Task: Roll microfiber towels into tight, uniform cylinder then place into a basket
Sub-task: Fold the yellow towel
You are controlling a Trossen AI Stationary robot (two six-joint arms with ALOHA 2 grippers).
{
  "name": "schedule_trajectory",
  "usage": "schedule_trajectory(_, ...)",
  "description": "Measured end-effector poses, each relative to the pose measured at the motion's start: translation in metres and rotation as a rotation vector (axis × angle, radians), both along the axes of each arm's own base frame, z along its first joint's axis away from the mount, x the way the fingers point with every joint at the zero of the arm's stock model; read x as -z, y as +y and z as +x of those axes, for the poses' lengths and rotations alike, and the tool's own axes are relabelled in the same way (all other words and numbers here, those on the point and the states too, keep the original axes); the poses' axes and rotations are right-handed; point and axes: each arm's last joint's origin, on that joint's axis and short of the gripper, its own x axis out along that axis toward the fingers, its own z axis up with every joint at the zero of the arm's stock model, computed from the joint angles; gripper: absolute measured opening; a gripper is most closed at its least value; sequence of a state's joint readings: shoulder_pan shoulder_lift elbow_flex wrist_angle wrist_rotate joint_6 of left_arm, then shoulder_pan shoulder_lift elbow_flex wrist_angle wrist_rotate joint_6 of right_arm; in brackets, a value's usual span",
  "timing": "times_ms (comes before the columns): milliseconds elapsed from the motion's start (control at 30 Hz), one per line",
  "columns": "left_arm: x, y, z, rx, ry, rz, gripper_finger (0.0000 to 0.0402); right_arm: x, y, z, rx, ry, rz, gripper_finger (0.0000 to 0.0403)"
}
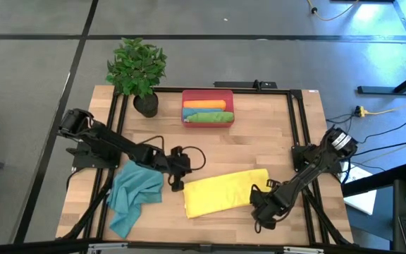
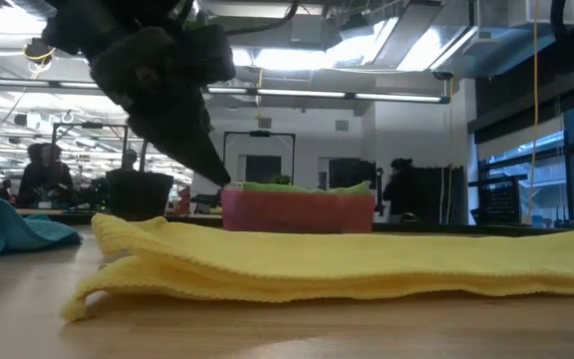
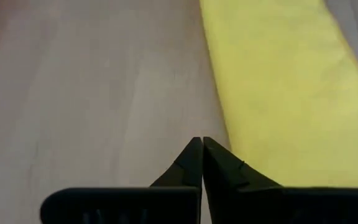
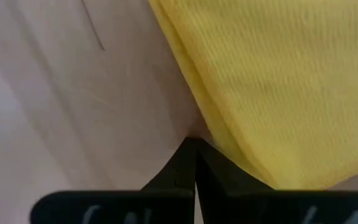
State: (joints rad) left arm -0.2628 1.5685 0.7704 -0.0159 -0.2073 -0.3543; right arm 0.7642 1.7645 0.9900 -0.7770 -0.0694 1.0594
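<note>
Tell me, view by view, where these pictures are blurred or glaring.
Low view: ceiling lights glare, the arm overhead is a dark blur, the yellow towel is fairly sharp. Both wrist views: soft throughout, with the towel weave faint and the wood grain smeared. High view: evenly lit, with a bluish cast on the floor at upper right.

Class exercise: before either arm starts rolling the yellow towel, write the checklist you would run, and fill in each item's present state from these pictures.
1. Yellow towel folded into a flat strip: ok.
2. Left pincer at its end, fingers shut, empty: ok.
3. Right pincer at the opposite end, shut, holding it: ok.
4. Teal towel clear of the strip: ok.
5. Basket has room beside the orange and green rolls: cannot tell.
</note>
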Motion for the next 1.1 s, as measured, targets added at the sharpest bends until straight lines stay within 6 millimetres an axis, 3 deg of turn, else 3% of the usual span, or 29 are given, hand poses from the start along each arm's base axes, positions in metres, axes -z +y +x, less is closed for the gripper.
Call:
schedule_trajectory(200,0.008,-0.009,-0.004,0.005,0.053,-0.009,0.0001,0.007,-0.018,0.000,0.013,0.145,-0.117,0.0005)
schedule_trajectory(400,0.007,-0.009,-0.003,0.005,0.043,-0.011,0.0004,0.008,-0.061,0.012,0.027,0.189,-0.335,0.0005)
schedule_trajectory(600,0.007,-0.009,-0.002,0.006,0.041,-0.012,0.0006,0.005,-0.112,0.037,0.042,0.132,-0.518,0.0005)
schedule_trajectory(833,0.007,-0.012,-0.003,0.015,0.040,-0.014,0.0006,0.008,-0.164,0.075,0.053,-0.063,-0.585,0.0005)
schedule_trajectory(967,0.007,-0.013,-0.003,0.048,0.049,-0.049,0.0006,0.007,-0.178,0.077,0.037,-0.049,-0.587,0.0005)
schedule_trajectory(1100,0.004,-0.017,-0.001,0.080,0.012,-0.078,0.0006,0.002,-0.173,0.063,0.035,0.074,-0.564,0.0005)
